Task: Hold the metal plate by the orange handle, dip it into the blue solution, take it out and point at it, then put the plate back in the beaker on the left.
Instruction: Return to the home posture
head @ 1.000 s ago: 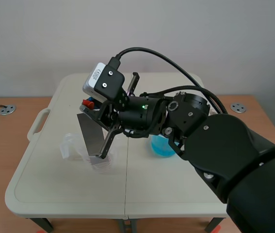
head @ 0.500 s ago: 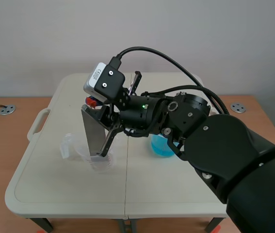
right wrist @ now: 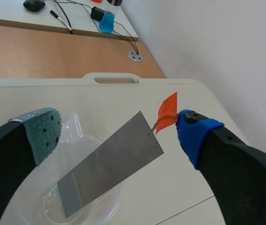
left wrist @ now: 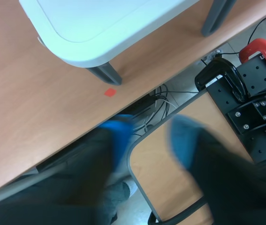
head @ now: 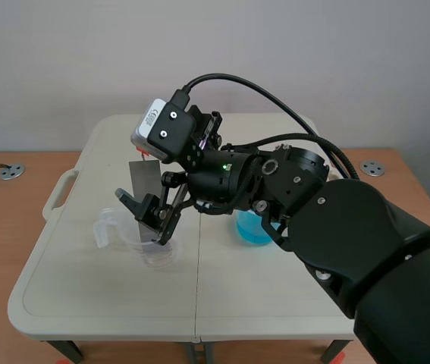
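While the left gripper (left wrist: 151, 140) hangs parted and empty, well away from the clear beaker (right wrist: 29, 206), the metal plate (right wrist: 109, 161) leans inside that beaker, orange handle (right wrist: 167, 112) uppermost. Right gripper (right wrist: 118, 133) straddles the plate above the beaker, wide open, holding nothing. Blue solution (head: 254, 227): right of the beaker.

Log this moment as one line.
right gripper: open, straddling metal plate | plate: leaning in clear beaker | orange handle: not clamped | left gripper: open, away from table
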You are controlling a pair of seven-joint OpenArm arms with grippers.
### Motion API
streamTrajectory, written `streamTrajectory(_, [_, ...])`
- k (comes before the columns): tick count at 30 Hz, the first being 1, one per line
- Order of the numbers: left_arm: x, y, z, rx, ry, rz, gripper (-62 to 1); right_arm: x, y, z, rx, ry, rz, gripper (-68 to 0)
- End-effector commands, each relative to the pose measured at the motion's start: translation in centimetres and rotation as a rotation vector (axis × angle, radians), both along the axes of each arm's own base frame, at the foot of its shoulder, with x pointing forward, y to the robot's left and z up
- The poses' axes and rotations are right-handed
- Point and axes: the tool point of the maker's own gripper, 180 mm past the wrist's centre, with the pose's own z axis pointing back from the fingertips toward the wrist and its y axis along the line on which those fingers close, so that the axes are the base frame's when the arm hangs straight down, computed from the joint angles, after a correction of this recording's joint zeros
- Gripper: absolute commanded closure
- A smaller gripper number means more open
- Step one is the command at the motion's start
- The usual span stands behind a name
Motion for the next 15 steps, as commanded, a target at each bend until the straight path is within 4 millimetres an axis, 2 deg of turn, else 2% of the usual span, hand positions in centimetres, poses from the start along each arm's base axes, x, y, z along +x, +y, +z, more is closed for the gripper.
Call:
streamTrajectory(1, [0.4, -0.2, 0.3, -0.011, -0.018, -0.001, -60.7, 0.5, 0.1, 1.2, 0.035, -0.015, -0.001, -57.4])
streamTrajectory(5, [0.3, -0.2, 0.3, -0.01, -0.017, -0.002, -62.3, 1.0, -0.5, 2.1, 0.088, 0.001, -0.028, -66.6])
streamTrajectory(12, [0.4, -0.2, 0.3, -0.01, -0.017, -0.001, -62.3, 1.8, -2.6, 4.0, 0.173, 0.042, -0.076, -66.5])
streamTrajectory(15, [1.6, -0.3, 0.6, -0.013, -0.043, -0.007, -62.3, 1.1, -3.7, 4.7, 0.185, 0.048, -0.089, -66.5])
